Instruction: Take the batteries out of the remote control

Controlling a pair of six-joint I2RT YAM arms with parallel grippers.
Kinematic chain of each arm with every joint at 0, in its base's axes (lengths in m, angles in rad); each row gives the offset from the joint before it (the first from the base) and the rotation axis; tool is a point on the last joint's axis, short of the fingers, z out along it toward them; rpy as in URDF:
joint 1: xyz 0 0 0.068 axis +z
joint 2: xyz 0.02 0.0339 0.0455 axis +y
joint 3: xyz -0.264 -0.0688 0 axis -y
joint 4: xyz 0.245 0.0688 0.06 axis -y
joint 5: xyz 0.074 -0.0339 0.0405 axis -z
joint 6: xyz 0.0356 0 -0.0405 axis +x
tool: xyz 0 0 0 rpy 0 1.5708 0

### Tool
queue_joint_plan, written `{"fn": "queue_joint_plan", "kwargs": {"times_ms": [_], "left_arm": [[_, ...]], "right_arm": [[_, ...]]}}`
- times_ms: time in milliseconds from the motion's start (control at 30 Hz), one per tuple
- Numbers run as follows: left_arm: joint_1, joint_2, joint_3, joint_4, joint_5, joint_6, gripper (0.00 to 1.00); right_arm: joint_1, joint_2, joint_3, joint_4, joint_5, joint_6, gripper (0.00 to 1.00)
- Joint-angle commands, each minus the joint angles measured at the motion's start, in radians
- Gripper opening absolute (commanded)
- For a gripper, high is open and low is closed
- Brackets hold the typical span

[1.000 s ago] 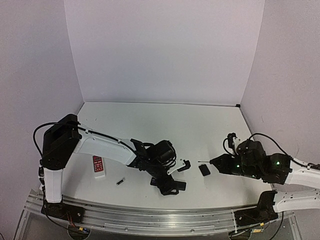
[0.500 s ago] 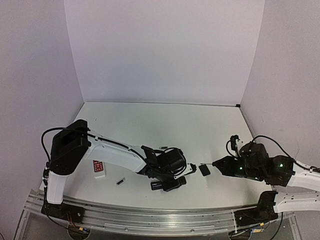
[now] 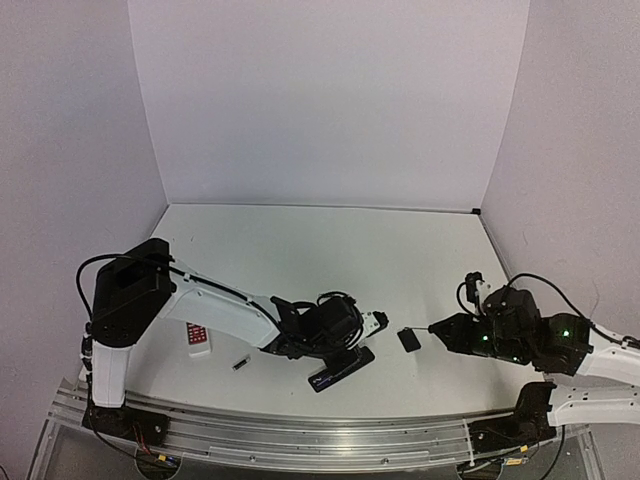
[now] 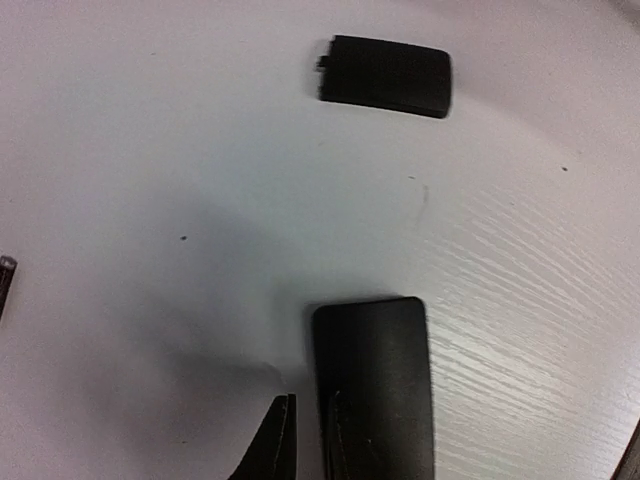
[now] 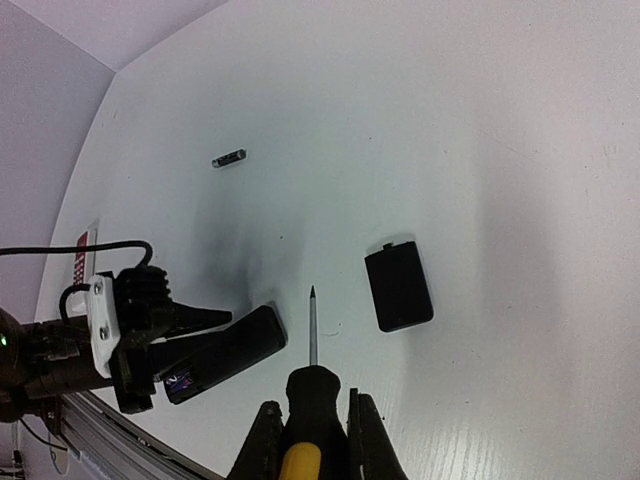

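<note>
The left tool sits toward the far-right end of the black remote control. Its fingers are drawn almost together with only a thin slit between them, one over the remote's long edge and one just off it on the desk. I cannot tell whether they actually pinch that edge. The remote's long axis runs nearly in line with those fingers; from above it lies diagonally, near-left to far-right. A black face with a purple-and-white patch at its near-left end shows, but I cannot see whether any cells remain inside.

Two batteries are already out on the desk. One battery lies between the black remote and a small white remote with a red panel. Another loose battery lies farther back, well apart from both tools.

The left arm is clearly nearer the remote. The right tool is clamped on the black-and-yellow handle of the screwdriver, its tip aimed toward the remote but apart from it. The flat black battery cover lies between the two.

No brand, label or lettering is readable anywhere.
</note>
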Motion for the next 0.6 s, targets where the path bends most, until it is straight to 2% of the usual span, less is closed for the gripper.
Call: {"fn": "queue_joint_plan", "kwargs": {"times_ms": [0, 300, 433, 567], "left_arm": [[0.067, -0.118, -0.065, 0.163, -0.018, -0.154, 0.13], [0.07, -0.201, -0.116, 0.104, 0.035, -0.205, 0.27], [0.07, -0.242, -0.137, 0.057, 0.091, -0.21, 0.46], [0.063, -0.208, -0.105, -0.034, 0.194, -0.174, 0.67]], "right_arm": [[-0.004, -0.031, 0.005, 0.002, 0.022, 0.008, 0.0], [-0.005, -0.029, 0.012, -0.011, 0.029, 0.003, 0.0], [-0.004, -0.019, 0.015, -0.019, 0.041, -0.002, 0.0], [-0.004, 0.001, 0.023, -0.025, 0.036, -0.009, 0.0]]}}
